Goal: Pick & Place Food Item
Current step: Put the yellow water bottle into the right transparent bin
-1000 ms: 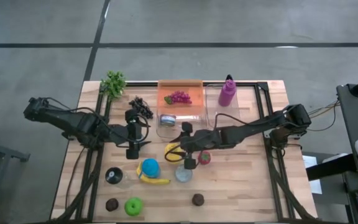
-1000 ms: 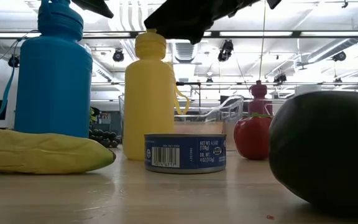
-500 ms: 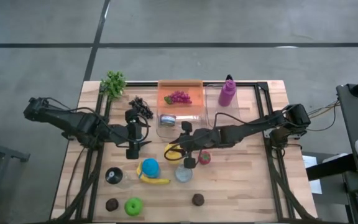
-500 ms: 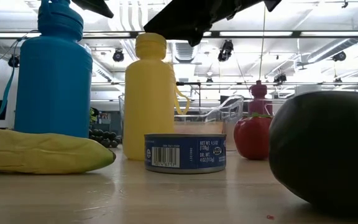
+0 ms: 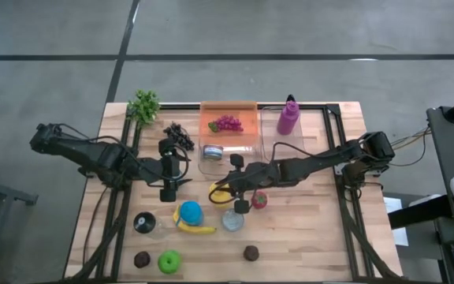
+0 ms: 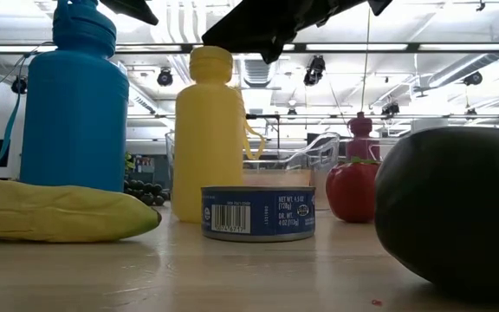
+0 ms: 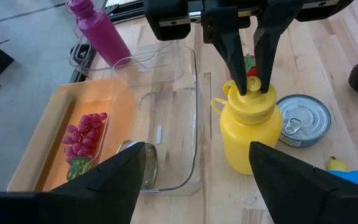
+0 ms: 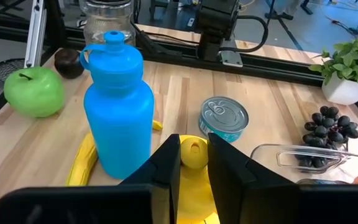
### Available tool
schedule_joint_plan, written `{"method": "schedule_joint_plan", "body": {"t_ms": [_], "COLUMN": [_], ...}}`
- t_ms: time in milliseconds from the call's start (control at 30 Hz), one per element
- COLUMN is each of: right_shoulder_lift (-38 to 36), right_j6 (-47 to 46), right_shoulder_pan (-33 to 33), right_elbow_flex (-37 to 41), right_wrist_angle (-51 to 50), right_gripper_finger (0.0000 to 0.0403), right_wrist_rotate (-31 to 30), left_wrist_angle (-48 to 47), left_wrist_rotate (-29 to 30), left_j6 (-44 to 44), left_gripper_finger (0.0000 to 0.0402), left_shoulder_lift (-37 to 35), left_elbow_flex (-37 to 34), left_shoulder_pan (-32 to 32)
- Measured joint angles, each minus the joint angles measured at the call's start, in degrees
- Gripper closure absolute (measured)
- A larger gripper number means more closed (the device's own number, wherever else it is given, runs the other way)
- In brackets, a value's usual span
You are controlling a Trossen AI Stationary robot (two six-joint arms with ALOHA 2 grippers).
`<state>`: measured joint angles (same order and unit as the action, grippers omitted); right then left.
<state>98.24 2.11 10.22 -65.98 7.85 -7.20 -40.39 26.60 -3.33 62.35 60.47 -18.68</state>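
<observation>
A yellow bottle (image 5: 218,192) stands upright on the table's middle, next to a blue bottle (image 8: 118,124), a banana (image 8: 81,163) and a tin can (image 6: 258,211). My right gripper (image 7: 252,84) has its fingers shut on the yellow bottle's top. Left of it, my left gripper (image 5: 168,189) hangs open above the wood, holding nothing. Purple grapes (image 5: 227,123) lie in an orange tray (image 5: 247,110) at the far edge. My right gripper pinches the yellow bottle's narrow cap (image 7: 251,92) between its two fingers, one finger (image 7: 234,53) on each side. The fingers come from the table's right side, slanting down. The bottle stands upright with its base on the table.
A clear container (image 7: 173,130) lies beside the tray, with a purple bottle (image 5: 288,118) to its right. Dark grapes (image 8: 330,124), a potted plant (image 5: 143,105), a green apple (image 8: 33,90), a red fruit (image 6: 353,191) and dark round things (image 5: 251,252) stand around.
My right gripper's fingers have drawn together on the yellow bottle's cap while the hand kept its place. The bottle stands where it stood.
</observation>
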Motion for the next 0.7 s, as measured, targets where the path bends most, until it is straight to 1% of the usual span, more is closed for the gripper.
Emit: {"method": "schedule_joint_plan", "body": {"t_ms": [333, 467, 700], "right_shoulder_lift": [-2.7, -5.5, -12.4], "right_j6": [0.1, 0.1, 0.1], "right_shoulder_pan": [0.0, 0.0, 0.0], "right_elbow_flex": [0.1, 0.1, 0.1], "right_wrist_angle": [-0.8, -2.0, -6.2], "right_gripper_finger": [0.0347, 0.0347, 0.0347], "right_wrist_rotate": [0.3, 0.2, -0.3], "left_wrist_angle": [0.2, 0.4, 0.9], "left_wrist_rotate": [0.0, 0.0, 0.0], "left_j6": [0.0, 0.0, -0.2], "left_gripper_finger": [0.0105, 0.0107, 0.0114], "left_shoulder_lift": [0.0, 0.0, 0.0], "left_elbow_flex": [0.0, 0.0, 0.0], "left_shoulder_pan": [0.0, 0.0, 0.0]}}
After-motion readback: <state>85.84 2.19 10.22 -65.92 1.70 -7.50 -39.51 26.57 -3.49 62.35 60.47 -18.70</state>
